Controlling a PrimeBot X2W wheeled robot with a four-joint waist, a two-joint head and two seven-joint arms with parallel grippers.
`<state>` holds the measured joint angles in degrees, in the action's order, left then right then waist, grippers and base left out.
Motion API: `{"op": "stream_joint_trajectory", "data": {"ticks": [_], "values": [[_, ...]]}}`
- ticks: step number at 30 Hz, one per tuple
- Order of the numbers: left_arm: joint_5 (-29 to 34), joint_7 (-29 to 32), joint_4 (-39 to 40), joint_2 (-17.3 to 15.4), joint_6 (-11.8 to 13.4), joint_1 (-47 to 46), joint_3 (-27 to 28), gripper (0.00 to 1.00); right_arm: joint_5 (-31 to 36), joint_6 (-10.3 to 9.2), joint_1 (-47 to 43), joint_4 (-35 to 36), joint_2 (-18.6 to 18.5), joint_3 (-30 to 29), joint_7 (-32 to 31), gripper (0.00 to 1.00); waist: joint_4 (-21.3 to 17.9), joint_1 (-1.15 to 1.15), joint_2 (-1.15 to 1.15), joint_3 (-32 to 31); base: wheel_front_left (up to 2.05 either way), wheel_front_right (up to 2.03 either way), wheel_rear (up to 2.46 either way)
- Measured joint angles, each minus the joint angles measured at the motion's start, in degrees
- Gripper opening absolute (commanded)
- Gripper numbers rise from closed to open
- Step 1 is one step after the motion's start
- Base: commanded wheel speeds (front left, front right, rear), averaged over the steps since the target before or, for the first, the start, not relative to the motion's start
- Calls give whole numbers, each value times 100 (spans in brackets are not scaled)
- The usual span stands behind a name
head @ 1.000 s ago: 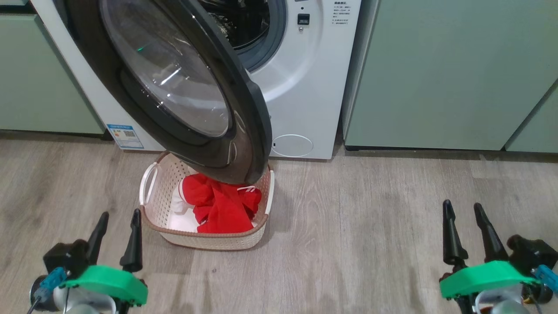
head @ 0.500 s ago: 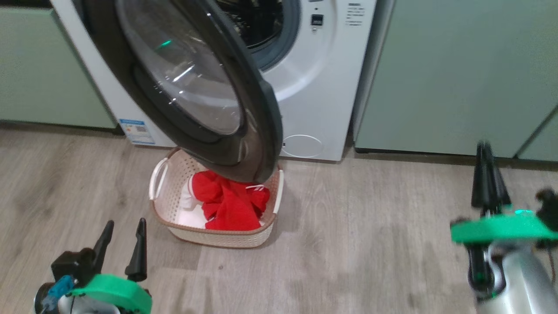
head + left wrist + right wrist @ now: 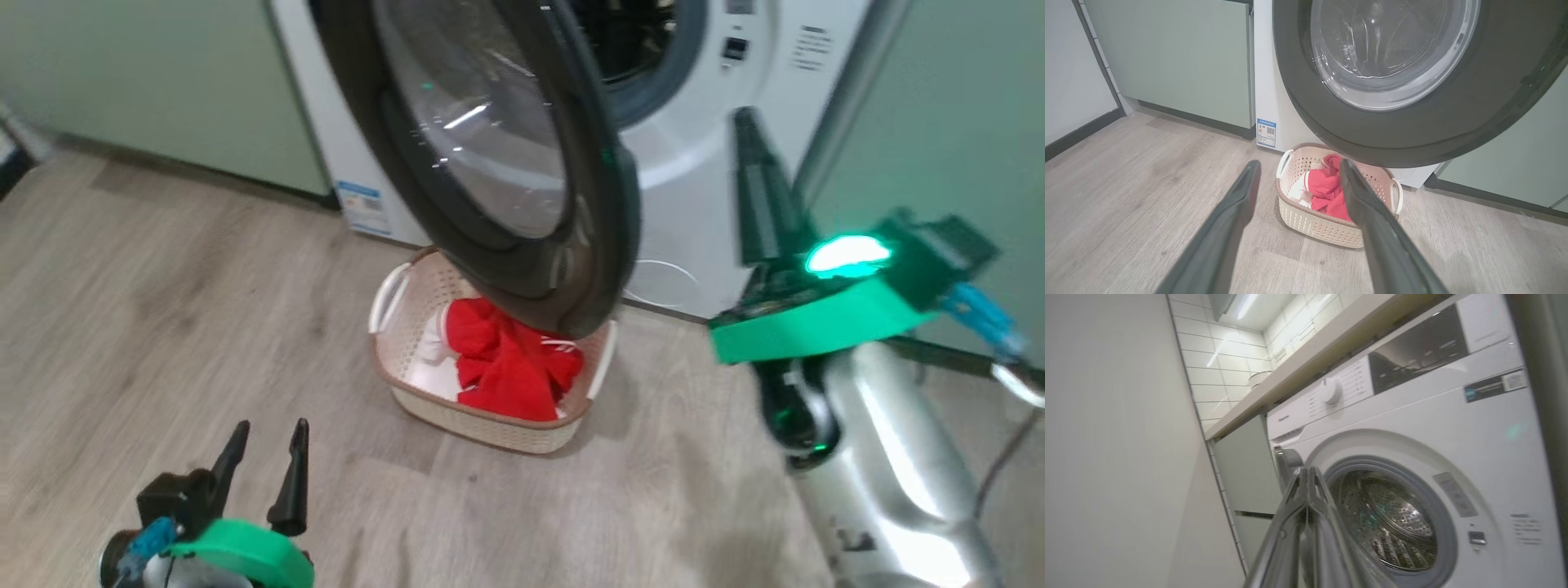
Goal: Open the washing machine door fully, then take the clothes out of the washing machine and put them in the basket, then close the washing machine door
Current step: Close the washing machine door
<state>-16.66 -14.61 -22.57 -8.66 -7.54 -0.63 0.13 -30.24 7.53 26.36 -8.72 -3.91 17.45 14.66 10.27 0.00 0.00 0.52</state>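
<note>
since a second ago the right gripper has climbed from the near right corner of the head view to the front of the washing machine, and its two fingers have snapped together with nothing between them. the whole view has also swung, so the camera turned, not the room. the left gripper stays low at the near left, fingers spread and empty, out of the way. the clothes lie heaped in the basket, which sits on the floor under the door, just in front of the machine, likely so the garment had a short drop. the drum, seen from the right wrist, looks empty. the door hangs swung out to the left. only the closing seems left, and pinched fingers make one stiff point for pushing a door. the right arm looks raised for that, though it is apart from the door, right of its free edge. the door's lower edge overhangs the basket, so i cannot tell whether it will clear the rim.
</note>
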Motion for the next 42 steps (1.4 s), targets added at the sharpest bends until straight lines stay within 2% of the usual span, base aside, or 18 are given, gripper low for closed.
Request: {"op": "stream_joint_trajectory", "data": {"ticks": [5,8,9,13,18,22,33,42], "values": [[-1,0,-45,12,0,-16,-215,100,-60,0,223,-322,1,989,1,0,414,0,0,2,0,0,0],[-13,0,-80,21,0,-40,-386,100,-104,0,318,-847,0,1608,2,0,639,0,0,23,0,0,0],[-24,0,-122,18,0,-104,-466,100,-157,0,422,-1250,0,1880,1,0,764,0,0,48,0,0,0],[-69,0,-120,31,0,-227,-502,100,-221,0,670,-2009,-21,2085,0,0,963,0,0,117,0,0,0],[-66,0,-102,129,0,-258,-617,100,-198,0,907,-2814,-33,2005,0,0,1080,0,0,257,0,0,0],[-65,0,-77,189,0,-273,-641,100,-74,0,915,-3198,-55,1771,-1,0,1090,0,0,352,0,0,0],[1,0,-33,303,0,-413,-645,100,153,2,1143,-3502,-62,905,-2,0,896,0,0,635,0,0,0],[49,0,3,466,0,-639,-769,100,178,2,1816,-3883,-279,480,-3,0,845,0,0,1032,0,0,0]]}}
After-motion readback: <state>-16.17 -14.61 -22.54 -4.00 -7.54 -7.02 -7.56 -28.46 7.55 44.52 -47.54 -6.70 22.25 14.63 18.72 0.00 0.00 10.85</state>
